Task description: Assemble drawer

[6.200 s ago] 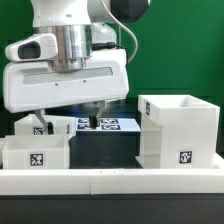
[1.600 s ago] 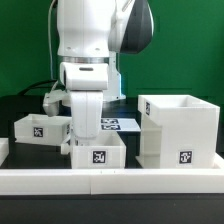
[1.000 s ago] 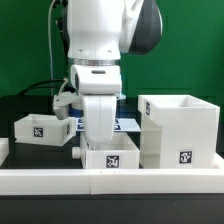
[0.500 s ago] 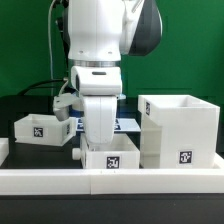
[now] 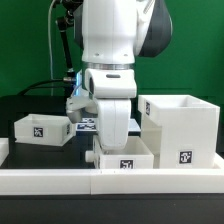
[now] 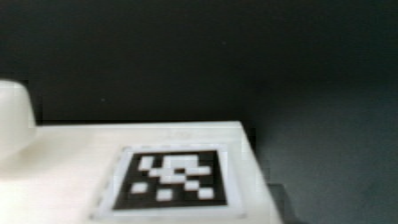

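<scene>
A black table (image 5: 40,152) carries everything, edged in front by a low white border wall (image 5: 50,181). A green backdrop (image 5: 25,40) closes the room behind. The gripper (image 5: 113,146) points straight down, and its fingers reach into the near tray (image 5: 140,157) directly beneath them. Their tips are hidden, so I cannot tell whether they clamp anything. The casing (image 5: 178,118) stands just beside the fingers, toward the exterior view's right. The second tray (image 5: 30,135) sits well apart on the opposite side, and the marker board (image 5: 86,124) lies behind. The near tray's front carries a square black-and-white tag (image 5: 126,165). The wrist view shows one such pattern, blurred.
</scene>
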